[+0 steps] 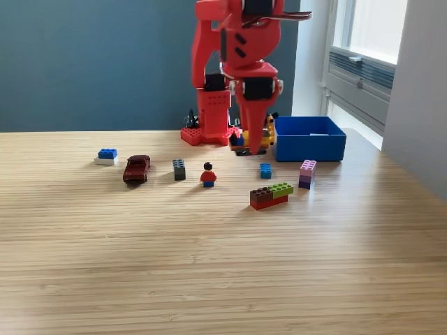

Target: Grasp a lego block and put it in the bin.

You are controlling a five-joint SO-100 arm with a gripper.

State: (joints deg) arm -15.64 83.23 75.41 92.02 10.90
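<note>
The claw (246, 143) is a little above the tabletop (209, 265) with a small yellow block (246, 137) at its tip, just beside the blue bin (309, 139); whether it grips it, I cannot tell. This could be the grasping step or the carrying step. Next: lift and carry it over the bin wall.

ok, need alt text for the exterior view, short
A red robot arm reaches down over a wooden table, its gripper above small pieces just left of a blue bin. Scattered in front are lego blocks, a dark red toy car and a minifigure. Whether the gripper holds anything cannot be told.
</note>
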